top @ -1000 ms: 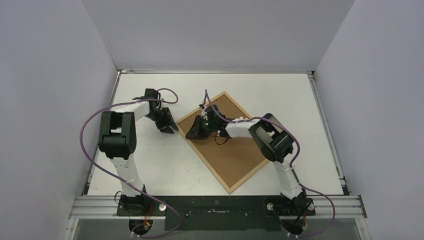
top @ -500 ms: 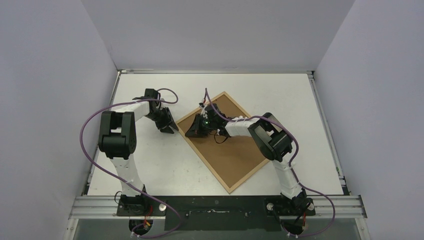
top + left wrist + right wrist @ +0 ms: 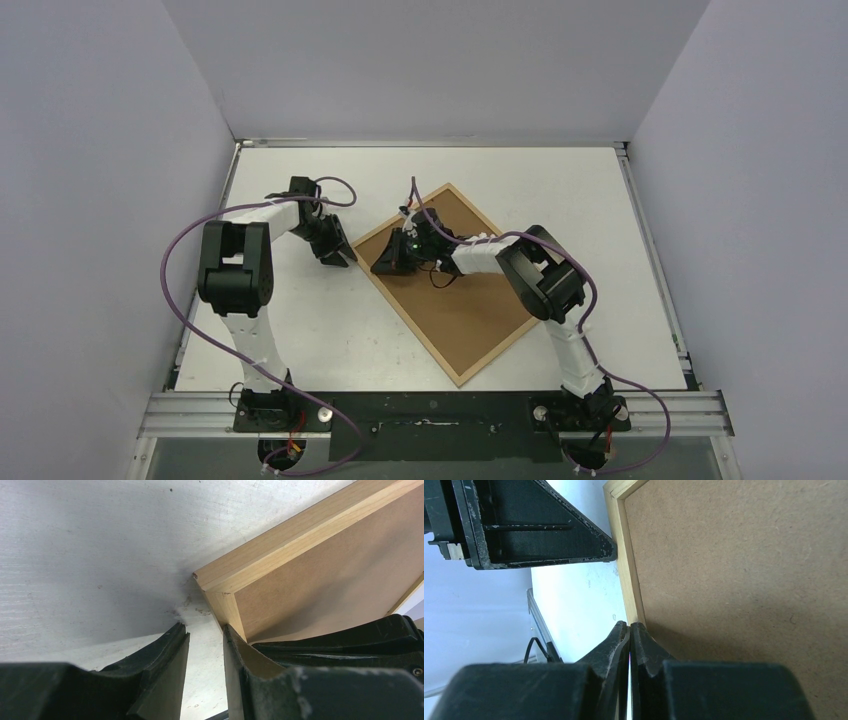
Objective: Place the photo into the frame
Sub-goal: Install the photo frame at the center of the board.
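- Change over the last second is next to nil. In the overhead view both arms sit where they were, with only a slight shift at the right arm's elbow. The frame [image 3: 470,300] has not moved on the table [image 3: 300,330].
- Judgement: the work is paused at the frame's left corner, with nothing opened or lifted. The task looks early, since the frame lies face down, brown back up, turned like a diamond in the middle of the overhead view.
- Photo: not visible in any view. Whether it lies under the frame or elsewhere I cannot tell.
- Left gripper [image 3: 343,258]: just left of the frame's left corner in the overhead view.
  - Its wrist view shows the fingers parted by a narrow gap with bare table in it, holding nothing.
  - The wooden corner sits just above the tips at centre.
  - The right-hand finger overlaps the lower rail; whether it touches I cannot tell.
- Right gripper [image 3: 388,266]: over the frame, just inside that same corner.
  - In its wrist view the fingers are pressed together with nothing seen between them.
  - The tips sit at lower centre, right on the seam where the rail meets the brown back.
- In the upper left of the right wrist view, the left gripper's dark tip meets the rail's outer edge. The two grippers are therefore close, one on either side of that rail.
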You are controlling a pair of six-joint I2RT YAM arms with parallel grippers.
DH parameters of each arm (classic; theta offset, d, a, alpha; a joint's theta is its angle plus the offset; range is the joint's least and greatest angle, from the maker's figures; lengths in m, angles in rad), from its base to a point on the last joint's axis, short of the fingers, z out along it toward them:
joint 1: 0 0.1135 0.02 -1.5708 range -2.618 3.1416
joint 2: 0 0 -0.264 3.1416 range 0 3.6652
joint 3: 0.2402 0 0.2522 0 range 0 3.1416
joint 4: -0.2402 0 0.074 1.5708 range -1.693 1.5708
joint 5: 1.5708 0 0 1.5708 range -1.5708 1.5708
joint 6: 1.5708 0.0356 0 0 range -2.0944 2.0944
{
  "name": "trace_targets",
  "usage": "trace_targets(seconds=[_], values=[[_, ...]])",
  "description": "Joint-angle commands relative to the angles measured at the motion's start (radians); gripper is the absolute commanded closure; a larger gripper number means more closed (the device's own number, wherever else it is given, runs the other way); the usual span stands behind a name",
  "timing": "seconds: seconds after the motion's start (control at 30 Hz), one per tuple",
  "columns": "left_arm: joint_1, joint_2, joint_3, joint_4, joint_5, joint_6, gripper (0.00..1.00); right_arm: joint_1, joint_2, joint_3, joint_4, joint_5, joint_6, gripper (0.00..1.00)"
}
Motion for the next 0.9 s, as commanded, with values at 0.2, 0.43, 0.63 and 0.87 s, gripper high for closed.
trace_targets(seconds=[0.2,0.43,0.63,0.87], values=[[-0.005,0.079,-0.004,-0.043,-0.127,0.020,0.70,-0.042,0.016,-0.109,-0.049,0.027,-0.093,1.00],[-0.005,0.088,0.003,-0.047,-0.131,0.021,0.70,-0.050,0.022,-0.132,-0.046,0.060,-0.109,1.00],[-0.005,0.095,0.019,-0.047,-0.126,0.016,0.70,-0.047,0.028,-0.208,0.013,0.132,-0.145,1.00],[-0.005,0.091,0.029,-0.034,-0.098,0.007,0.69,-0.058,-0.014,-0.233,0.137,0.122,-0.152,1.00]])
